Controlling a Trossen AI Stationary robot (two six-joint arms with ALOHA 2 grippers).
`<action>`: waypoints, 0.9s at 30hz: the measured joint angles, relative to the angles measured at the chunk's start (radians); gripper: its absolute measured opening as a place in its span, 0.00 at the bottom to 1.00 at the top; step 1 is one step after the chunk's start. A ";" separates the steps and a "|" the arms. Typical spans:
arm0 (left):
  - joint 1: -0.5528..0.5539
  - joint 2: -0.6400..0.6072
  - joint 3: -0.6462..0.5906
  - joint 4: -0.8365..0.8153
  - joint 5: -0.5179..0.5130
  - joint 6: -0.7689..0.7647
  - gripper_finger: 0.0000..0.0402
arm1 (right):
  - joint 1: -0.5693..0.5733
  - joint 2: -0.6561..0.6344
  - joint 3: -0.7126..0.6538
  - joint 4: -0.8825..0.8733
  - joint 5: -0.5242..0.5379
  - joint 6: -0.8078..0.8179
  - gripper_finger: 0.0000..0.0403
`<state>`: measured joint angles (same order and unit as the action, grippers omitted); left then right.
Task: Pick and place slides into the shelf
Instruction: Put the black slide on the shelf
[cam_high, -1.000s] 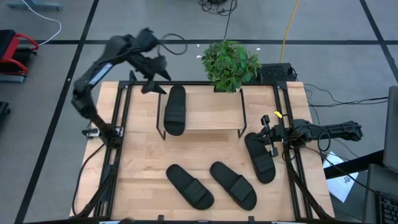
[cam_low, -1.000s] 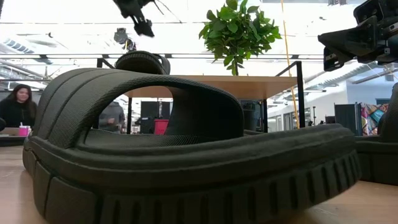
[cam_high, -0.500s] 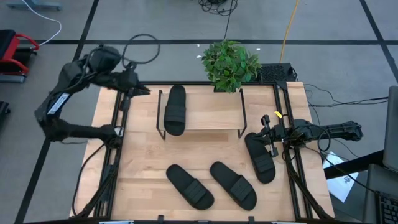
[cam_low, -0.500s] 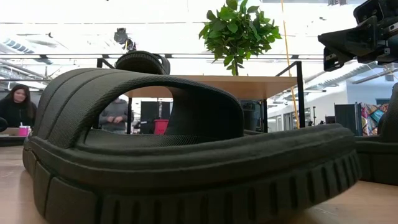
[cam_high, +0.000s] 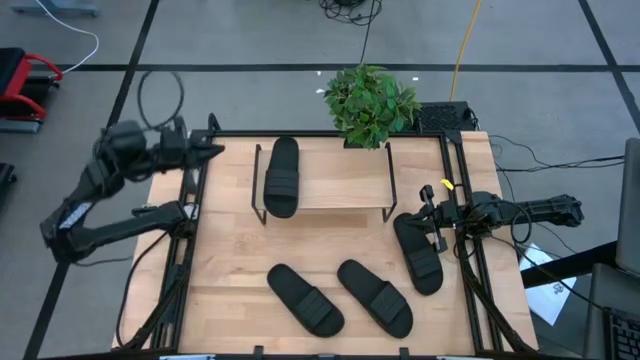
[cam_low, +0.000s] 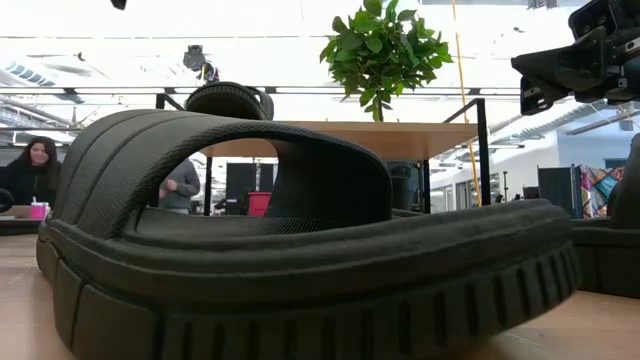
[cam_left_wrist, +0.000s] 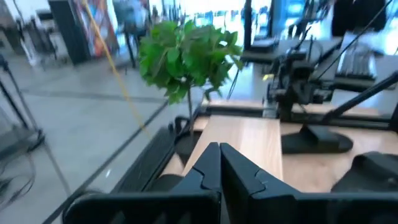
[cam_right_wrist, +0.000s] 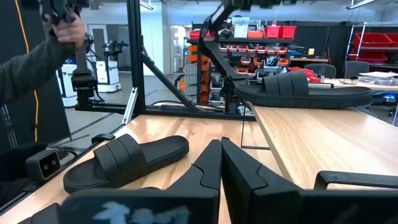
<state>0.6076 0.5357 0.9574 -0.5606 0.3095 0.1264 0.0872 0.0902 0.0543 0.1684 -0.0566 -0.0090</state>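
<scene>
One black slide (cam_high: 282, 176) lies sole down on the left end of the shelf's wooden top (cam_high: 340, 185); it also shows in the low view (cam_low: 228, 100) and the right wrist view (cam_right_wrist: 305, 93). Three more slides lie on the table: two near the front edge (cam_high: 305, 298) (cam_high: 375, 296) and one at the right (cam_high: 418, 252). My left gripper (cam_high: 215, 150) is shut and holds nothing, over the table's far left corner, clear of the shelf (cam_left_wrist: 219, 152). My right gripper (cam_high: 428, 215) waits shut at the right edge, beside the right slide (cam_right_wrist: 221, 149).
A potted plant (cam_high: 370, 100) stands behind the shelf at the far edge. Black frame rails (cam_high: 192, 230) run along the table's left and right sides. People show in the room beyond (cam_low: 30, 170), and a sleeve (cam_right_wrist: 37, 56) shows in the right wrist view.
My left gripper has drawn back from above the shelf's left end toward the table's far left corner, rising a little and tipping from pointing down to about level. Its fingers have shut on nothing. The slide on the shelf has stayed in place.
</scene>
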 joint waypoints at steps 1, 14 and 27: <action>-0.008 -0.039 -0.059 0.042 0.001 -0.009 0.00 | 0.000 0.000 0.000 0.000 0.000 -0.001 0.00; -0.153 -0.186 -0.696 0.825 0.356 -0.095 0.00 | 0.000 0.000 0.000 0.000 0.000 -0.037 0.00; -0.206 -0.183 -0.865 0.937 0.101 0.046 0.02 | 0.000 0.015 0.010 0.124 -0.070 -0.168 0.00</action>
<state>0.4015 0.3531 0.0929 0.3763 0.4104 0.1722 0.0872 0.1057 0.0646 0.2919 -0.1271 -0.1766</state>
